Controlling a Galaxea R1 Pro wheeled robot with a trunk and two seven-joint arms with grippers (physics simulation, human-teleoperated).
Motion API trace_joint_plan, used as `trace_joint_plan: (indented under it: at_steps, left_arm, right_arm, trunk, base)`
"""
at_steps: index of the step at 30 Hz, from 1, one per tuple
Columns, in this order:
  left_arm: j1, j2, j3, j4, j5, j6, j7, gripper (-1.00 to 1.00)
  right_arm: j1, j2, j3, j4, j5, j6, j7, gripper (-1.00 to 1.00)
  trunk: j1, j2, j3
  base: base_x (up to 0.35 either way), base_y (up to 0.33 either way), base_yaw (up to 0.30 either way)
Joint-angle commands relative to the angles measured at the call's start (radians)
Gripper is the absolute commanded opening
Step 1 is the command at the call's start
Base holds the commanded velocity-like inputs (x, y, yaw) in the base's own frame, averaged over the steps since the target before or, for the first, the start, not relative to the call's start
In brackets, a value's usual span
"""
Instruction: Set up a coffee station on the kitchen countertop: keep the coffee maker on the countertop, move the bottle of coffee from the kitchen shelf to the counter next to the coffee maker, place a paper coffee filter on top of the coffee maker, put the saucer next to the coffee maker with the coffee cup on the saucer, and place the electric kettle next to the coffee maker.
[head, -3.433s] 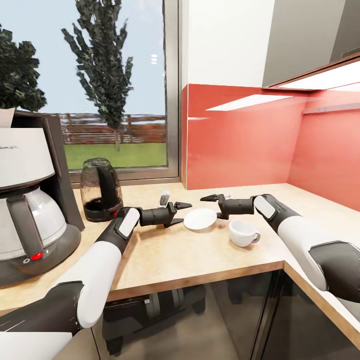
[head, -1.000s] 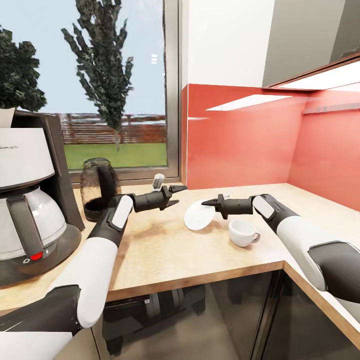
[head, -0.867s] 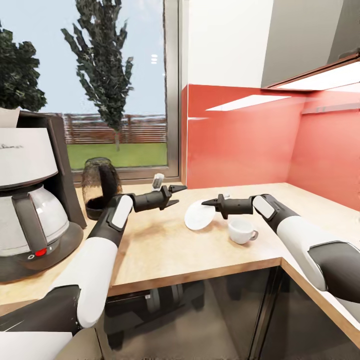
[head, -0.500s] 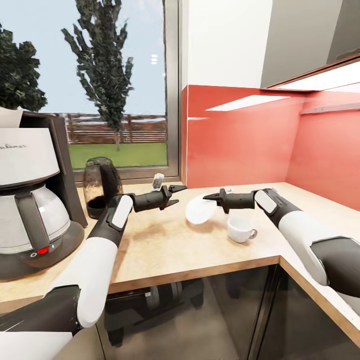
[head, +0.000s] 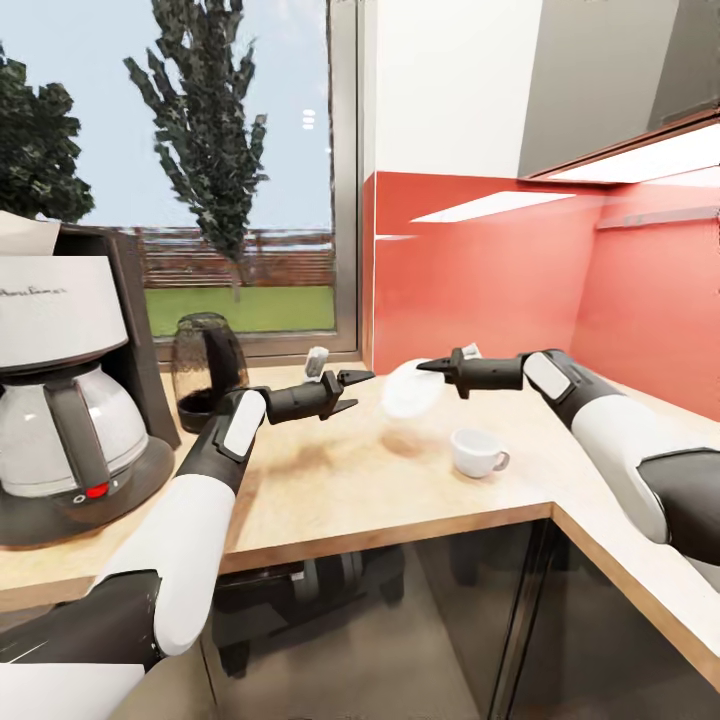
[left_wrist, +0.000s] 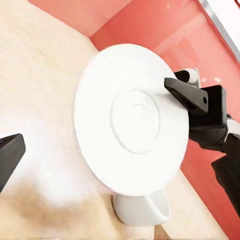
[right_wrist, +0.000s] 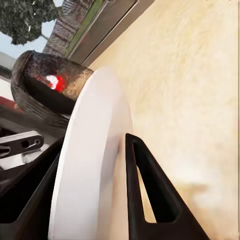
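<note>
right gripper (head: 424, 366) pinching the saucer (head: 410, 389) up off the kitchen countertop (head: 400, 480) | left gripper (head: 360, 378) fingers apart, holding nothing | coffee cup (head: 475, 452) sits below

Bare kitchen countertop (head: 330, 490) (wide) left of coffee cup (head: 474, 452).

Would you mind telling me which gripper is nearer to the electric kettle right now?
Left. The left gripper hovers open above the countertop, right of the electric kettle; the right gripper is farther right, holding the saucer in the air.
</note>
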Motion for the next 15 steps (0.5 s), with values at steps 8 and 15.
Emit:
trace_joint_plan:
  at_steps: [8, 15]
  left_arm:
    - [-0.001, -0.001, 0.006, 0.002, -0.006, 0.005, -0.010, 1.00]
    - [-0.001, -0.001, 0.004, 0.002, -0.006, 0.004, -0.040, 1.00]
  right_arm:
    - [-0.003, -0.006, 0.002, -0.007, 0.002, -0.001, 0.013, -1.00]
    - [-0.003, -0.006, -0.002, -0.118, 0.001, -0.001, 0.014, -1.00]
  trunk:
    - [0.000, -0.001, -0.001]
    - [0.000, -0.001, -0.001]
  base:
    - [-0.120, 0.000, 0.000]
    - [-0.140, 0.000, 0.000]
